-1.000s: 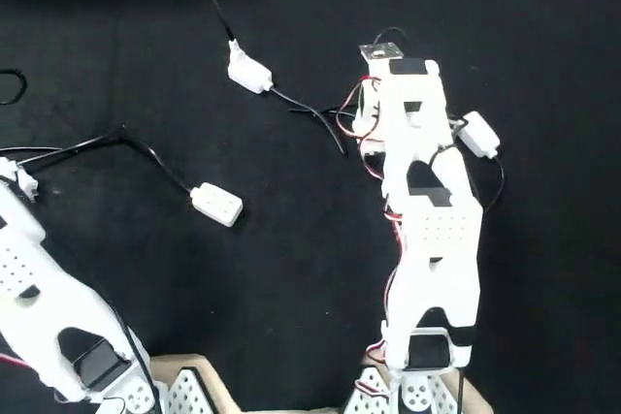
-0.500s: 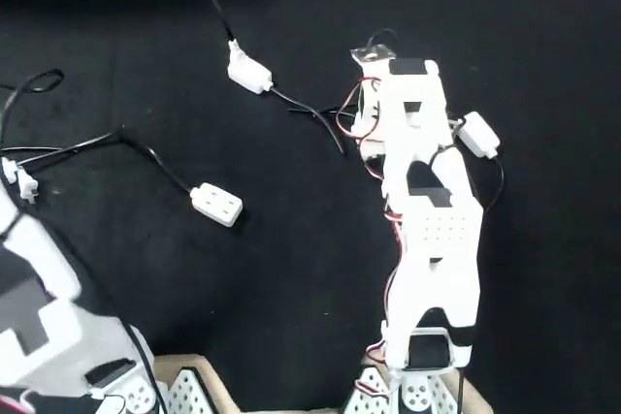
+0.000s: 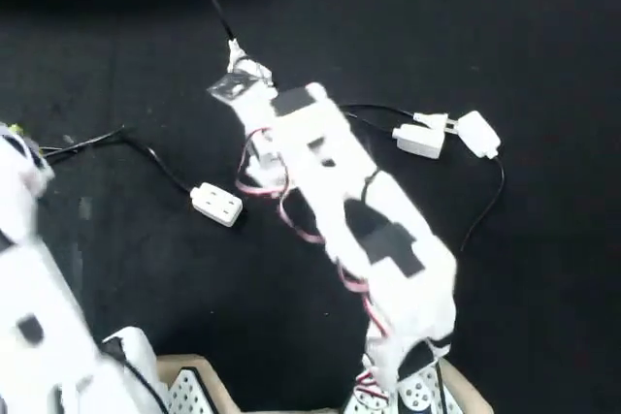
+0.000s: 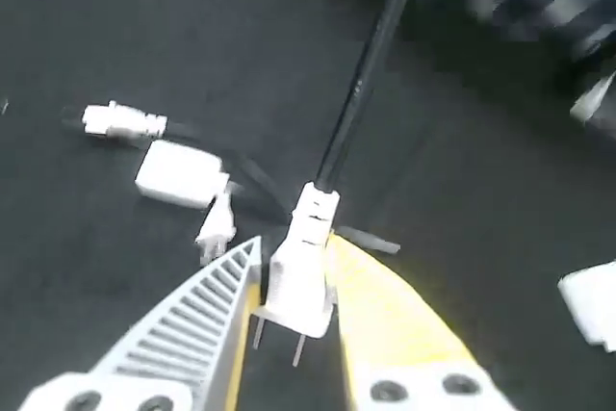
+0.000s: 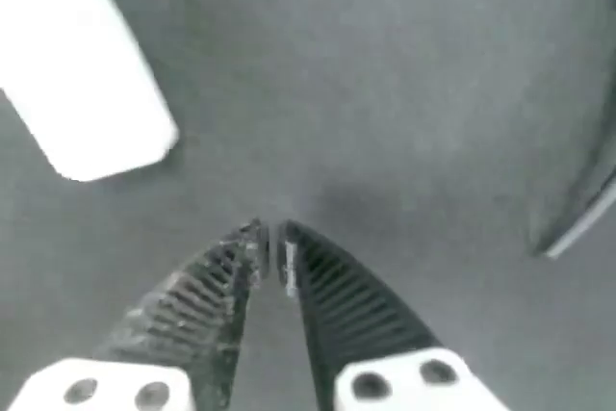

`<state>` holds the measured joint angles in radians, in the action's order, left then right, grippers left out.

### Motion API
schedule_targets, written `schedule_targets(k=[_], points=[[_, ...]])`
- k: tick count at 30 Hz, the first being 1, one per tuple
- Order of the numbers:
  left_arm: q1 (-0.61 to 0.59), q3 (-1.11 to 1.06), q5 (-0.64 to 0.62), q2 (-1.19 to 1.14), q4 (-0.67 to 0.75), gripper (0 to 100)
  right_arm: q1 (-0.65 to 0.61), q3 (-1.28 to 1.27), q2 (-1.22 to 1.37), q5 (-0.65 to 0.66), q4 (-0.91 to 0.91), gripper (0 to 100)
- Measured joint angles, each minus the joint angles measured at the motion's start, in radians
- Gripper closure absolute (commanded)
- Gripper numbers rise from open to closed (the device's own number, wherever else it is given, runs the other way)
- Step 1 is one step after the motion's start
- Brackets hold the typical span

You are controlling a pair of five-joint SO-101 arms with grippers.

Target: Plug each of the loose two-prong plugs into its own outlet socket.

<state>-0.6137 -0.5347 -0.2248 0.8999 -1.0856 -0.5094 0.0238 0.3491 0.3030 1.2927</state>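
The left tool (image 4: 294,271) is clenched on a white plug (image 4: 306,228), gripping its body with the bare prongs pointing back toward the wrist and the cord leading away. I judge that hold fit for carrying but not yet for entering the socket (image 3: 215,204) lying on the table (image 3: 543,46). The right tool (image 5: 270,243) is pinched together on nothing just beside a white block (image 5: 85,93) beyond the socket, likely to take it, and no writing is readable anywhere.
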Motion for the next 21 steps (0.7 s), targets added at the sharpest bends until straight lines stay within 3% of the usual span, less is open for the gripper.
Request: schedule_targets(k=[3,6,10,16,21], points=[[0.035,-0.276,-0.008,0.275,0.137,97,-0.034,-0.193,-0.176,-0.002,-0.161,98.6],[0.069,-0.443,-0.021,0.496,0.127,97,-0.057,-0.417,-0.339,-0.002,-0.361,98.6],[0.117,-0.454,-0.14,0.592,0.035,97,-0.071,-0.704,-0.506,-0.002,-0.641,98.6],[0.13,-0.451,-0.454,0.606,-0.002,97,-0.081,-0.964,-0.646,-0.083,-0.931,98.6],[0.13,-0.451,-0.516,0.614,-0.002,97,-0.081,-1.054,-0.689,-0.147,-1.066,98.6]])
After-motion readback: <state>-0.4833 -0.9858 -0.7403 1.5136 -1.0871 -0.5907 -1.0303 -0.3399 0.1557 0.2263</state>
